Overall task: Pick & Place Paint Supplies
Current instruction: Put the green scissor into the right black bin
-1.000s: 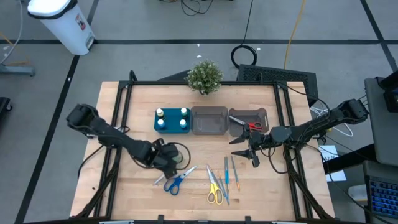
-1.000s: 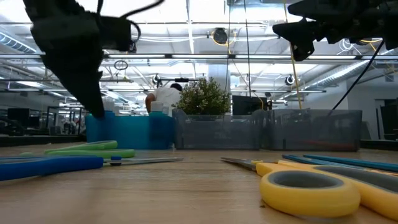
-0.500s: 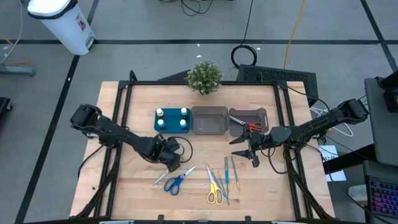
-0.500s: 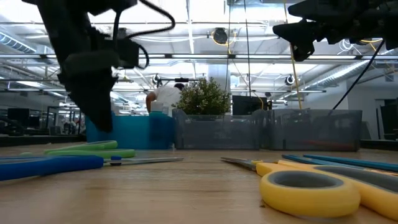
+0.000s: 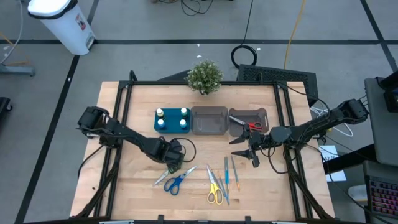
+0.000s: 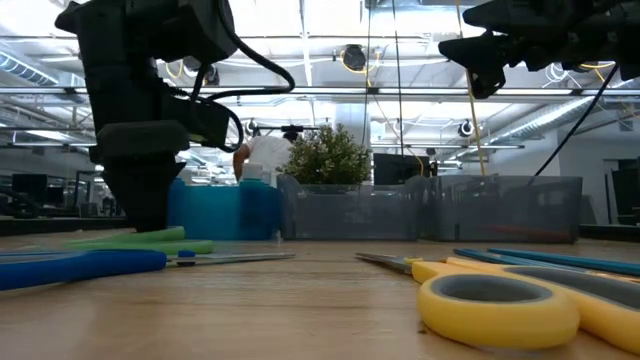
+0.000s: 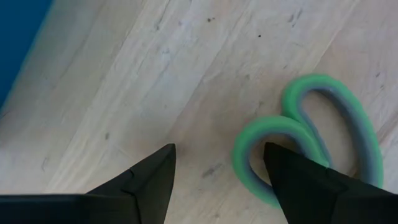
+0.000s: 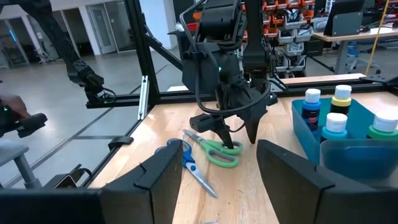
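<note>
A large industrial lab or workshop: a wooden table [image 5: 140,186] in a black metal frame [image 5: 118,106] stands on grey concrete floor [image 5: 124,56]; bright ceiling lights [image 6: 310,40] fill the upper frame, and shelving with orange parts [image 8: 283,25] shows at upper right.

Teal tray [image 5: 171,129], two grey bins [image 5: 209,121] side by side; potted plant [image 5: 204,76] behind; white bin [image 5: 62,22] on floor.

Grey floor [image 5: 137,56], white bin [image 5: 62,22], bright ceiling lights [image 6: 300,20]
</note>
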